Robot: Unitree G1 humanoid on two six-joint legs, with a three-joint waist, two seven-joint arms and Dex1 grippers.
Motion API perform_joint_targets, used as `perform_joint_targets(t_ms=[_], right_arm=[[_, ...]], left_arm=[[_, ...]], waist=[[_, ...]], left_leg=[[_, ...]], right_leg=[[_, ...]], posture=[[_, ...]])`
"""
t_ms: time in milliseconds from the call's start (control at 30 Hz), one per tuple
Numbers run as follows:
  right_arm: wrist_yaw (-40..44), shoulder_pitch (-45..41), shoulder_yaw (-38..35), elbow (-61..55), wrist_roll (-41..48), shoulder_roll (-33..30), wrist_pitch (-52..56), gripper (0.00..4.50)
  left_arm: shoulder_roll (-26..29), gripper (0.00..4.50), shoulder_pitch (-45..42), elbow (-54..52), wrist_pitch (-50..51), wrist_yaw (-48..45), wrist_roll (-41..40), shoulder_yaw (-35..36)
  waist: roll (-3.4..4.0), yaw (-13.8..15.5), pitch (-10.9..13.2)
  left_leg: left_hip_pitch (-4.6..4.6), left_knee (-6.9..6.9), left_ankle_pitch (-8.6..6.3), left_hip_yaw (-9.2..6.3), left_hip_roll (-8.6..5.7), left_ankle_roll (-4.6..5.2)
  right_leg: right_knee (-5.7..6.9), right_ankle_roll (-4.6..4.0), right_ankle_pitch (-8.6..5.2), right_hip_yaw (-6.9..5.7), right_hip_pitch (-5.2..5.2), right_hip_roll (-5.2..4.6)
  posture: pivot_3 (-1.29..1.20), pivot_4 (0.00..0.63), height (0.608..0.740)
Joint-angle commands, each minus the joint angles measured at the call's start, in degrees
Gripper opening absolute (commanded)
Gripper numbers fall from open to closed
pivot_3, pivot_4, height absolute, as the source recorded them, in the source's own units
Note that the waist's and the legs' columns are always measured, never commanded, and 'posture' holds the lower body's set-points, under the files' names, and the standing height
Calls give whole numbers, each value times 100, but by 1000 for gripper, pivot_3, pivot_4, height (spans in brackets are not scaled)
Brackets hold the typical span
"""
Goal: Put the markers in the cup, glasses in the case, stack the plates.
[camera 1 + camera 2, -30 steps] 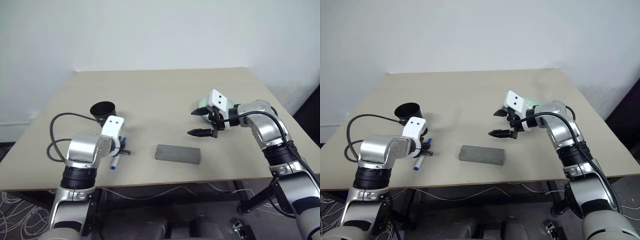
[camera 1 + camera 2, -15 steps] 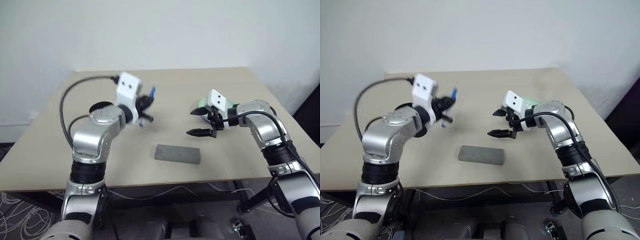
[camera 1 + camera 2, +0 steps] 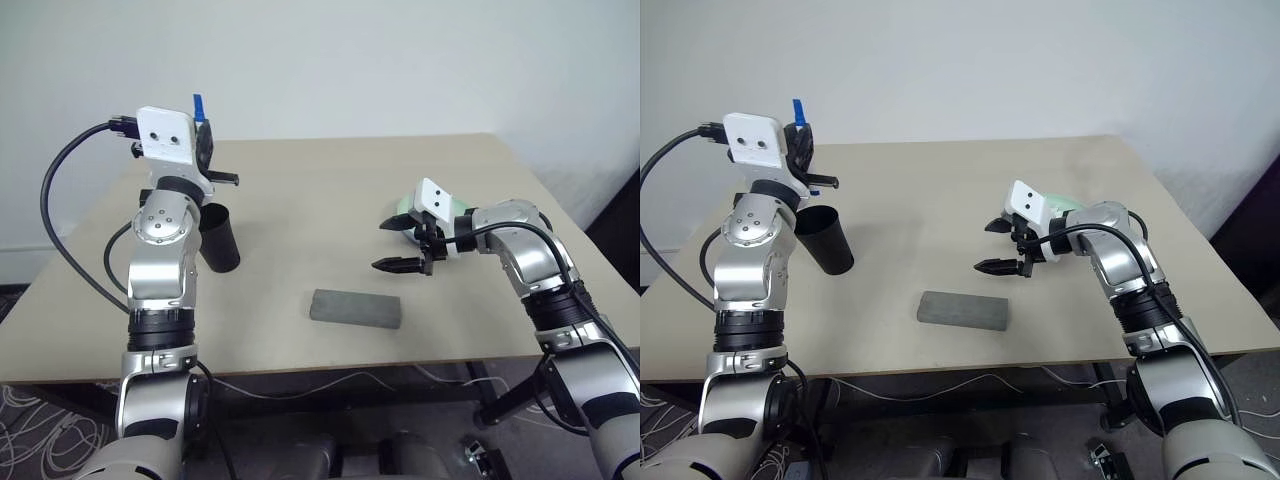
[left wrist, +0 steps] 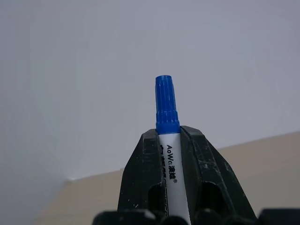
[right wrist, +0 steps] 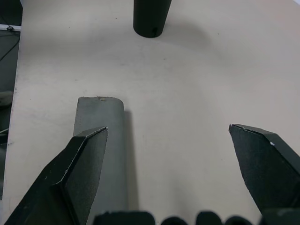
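One marker (image 4: 168,140) sits clamped in your left gripper (image 4: 167,140) (right gripper (image 3: 402,245) gapes empty); lower it butt-first into the cup (image 3: 220,238).

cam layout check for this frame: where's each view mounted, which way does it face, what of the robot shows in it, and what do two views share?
Left eye, right eye: head stereo pair, forward and down at the table; both arms, left gripper raised with the marker, right gripper open.
Left wrist: along its fingers, facing the wall; marker clamped.
Right wrist: along its open fingers, down at the table.
Shared: right wrist and head views both show the case and cup.
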Motion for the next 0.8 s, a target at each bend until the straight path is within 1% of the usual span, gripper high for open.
perform_joint_targets(t_ms=[33, 500, 800], right_arm=[[7, -173, -88, -191, 65, -9, -10, 4500], [0, -127, -90, -276, 83, -14, 25, 4500], [10, -126, -99, -299, 93, -28, 49, 4500]], left_arm=[[60, 141, 102, 39, -440, 11, 123, 36], [11, 141, 420, 993, -1400, 97, 261, 67], [-122, 141, 529, 1582, -2023, 282, 345, 9]], waist=[[-1, 0, 0], [-1, -2, -1], [-2, -1, -2]], left_leg=[[0, 0, 0, 0, 0, 0], [-1, 1, -1, 0, 2, 3], [-2, 2, -1, 1, 2, 4]], right_leg=[[-2, 0, 1, 0, 1, 0], [-7, -1, 12, -2, 1, 2], [-7, -1, 13, -2, 1, 1]], posture=[[0, 0, 740], [0, 0, 740], [0, 0, 740]])
